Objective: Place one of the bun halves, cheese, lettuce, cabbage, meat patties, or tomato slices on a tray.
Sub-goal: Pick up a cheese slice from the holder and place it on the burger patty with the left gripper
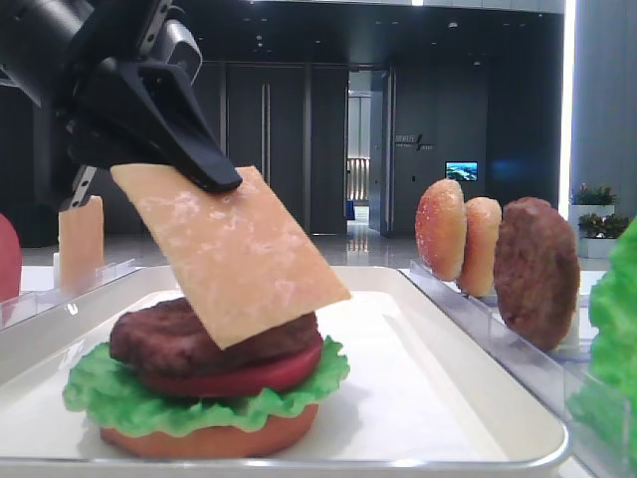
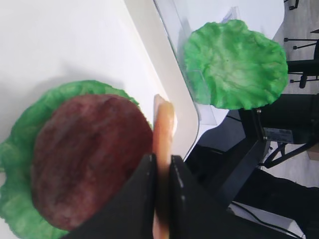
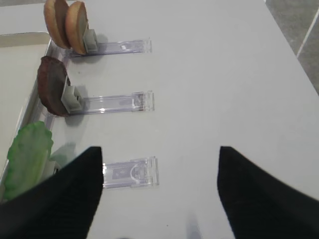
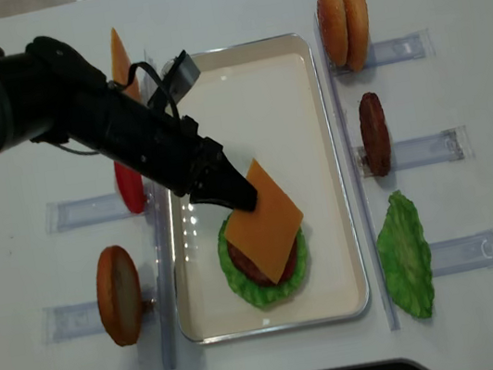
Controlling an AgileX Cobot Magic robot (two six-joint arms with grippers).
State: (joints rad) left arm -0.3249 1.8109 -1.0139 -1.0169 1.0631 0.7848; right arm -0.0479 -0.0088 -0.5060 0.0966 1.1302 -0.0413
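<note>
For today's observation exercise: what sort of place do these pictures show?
Probably a robot demonstration table in a building lobby. Clear holder strips stand toy-like burger parts upright beside a white tray, and dark doors and a wall screen lie behind.

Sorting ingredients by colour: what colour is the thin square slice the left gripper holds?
Pale orange cheese slice, mottled with whitish patches; clearest in the high exterior view.
</note>
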